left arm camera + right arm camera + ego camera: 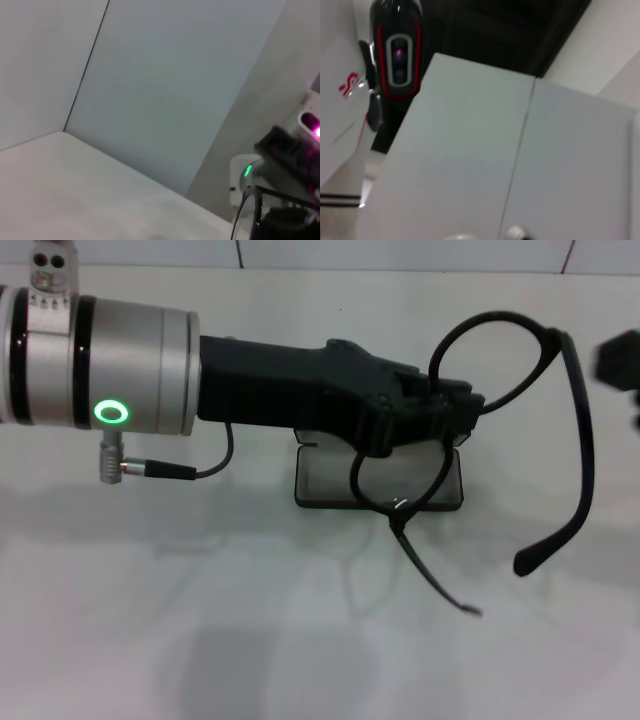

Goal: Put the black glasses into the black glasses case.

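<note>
Left claw (455, 405) closed on the black glasses (500, 420) — held aloft over the open black glasses case (330, 480) on the white surface (200, 620). Right claw (622, 365) at the edge — state unclear.

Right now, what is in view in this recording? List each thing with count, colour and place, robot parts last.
black glasses: one, black wire frame, temple arms unfolded, held up above the table at the left gripper's tip.
black glasses case: one, black with grey lining, open on the table beneath the left gripper.
table: one, white, across the head view.
wall: pale panels behind the table.
left gripper: one, black, reaching in from the left, shut on the glasses.
right gripper: one, black, only partly visible at the head view's right edge.
</note>
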{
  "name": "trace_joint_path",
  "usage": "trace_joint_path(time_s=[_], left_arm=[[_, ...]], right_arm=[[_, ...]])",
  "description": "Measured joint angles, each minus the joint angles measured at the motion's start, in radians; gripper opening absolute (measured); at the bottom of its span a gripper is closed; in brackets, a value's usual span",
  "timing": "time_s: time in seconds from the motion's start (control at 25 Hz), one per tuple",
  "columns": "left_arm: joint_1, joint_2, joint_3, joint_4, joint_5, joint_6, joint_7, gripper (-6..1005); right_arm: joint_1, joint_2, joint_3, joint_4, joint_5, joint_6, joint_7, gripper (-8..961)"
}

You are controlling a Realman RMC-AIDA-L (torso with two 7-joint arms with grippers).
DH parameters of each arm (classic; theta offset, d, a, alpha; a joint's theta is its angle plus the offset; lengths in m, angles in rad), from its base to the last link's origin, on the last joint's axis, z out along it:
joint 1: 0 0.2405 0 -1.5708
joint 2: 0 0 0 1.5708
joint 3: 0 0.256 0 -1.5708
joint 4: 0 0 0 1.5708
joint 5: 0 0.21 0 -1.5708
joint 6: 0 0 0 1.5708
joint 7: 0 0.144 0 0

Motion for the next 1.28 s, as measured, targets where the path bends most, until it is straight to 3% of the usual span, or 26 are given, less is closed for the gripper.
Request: trace_joint_path(time_s=[0.32,1.28], left_arm=[[0.005,-0.001,0.027,-0.004,-0.02,-0.051,0.012,121],[0.0,0.002,0.017,0.002,-0.033,-0.063,0.013,121]], right_arm=[[0.03,0.006,-0.138,0.024,0.008,0.079,-0.03,13],[0.014,0.004,-0.147,0.038,0.002,0.136,-0.056,23]])
